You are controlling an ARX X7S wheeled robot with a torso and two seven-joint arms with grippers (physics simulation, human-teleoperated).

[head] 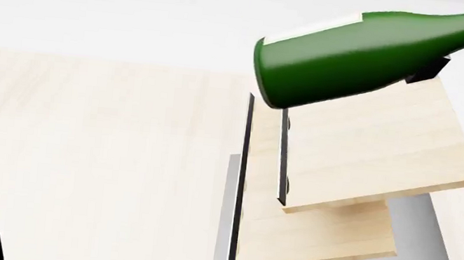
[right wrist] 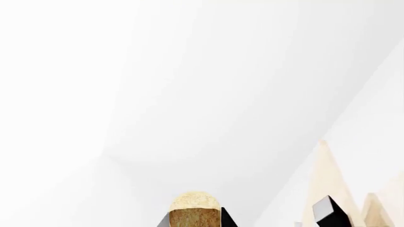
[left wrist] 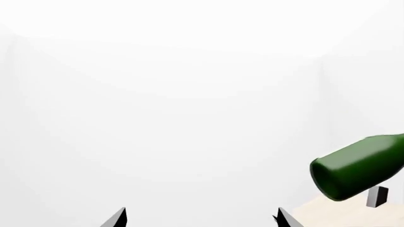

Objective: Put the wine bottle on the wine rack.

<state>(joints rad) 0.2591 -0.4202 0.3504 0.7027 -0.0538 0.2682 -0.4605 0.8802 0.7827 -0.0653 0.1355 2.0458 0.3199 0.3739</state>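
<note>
Though the wine bottle is already off the bench and carried nearly level above the top board of the wine rack, it does not yet rest there: its base juts past the board's dark edge rail, neck running out of the head view to the right. Pickup and transfer look done; lowering and release remain. Right gripper: jaws close either side of the cork, apparently clamping the neck. Left gripper: jaws wide apart, empty, bottle off to one side. Small black block sits under the bottle.
</note>
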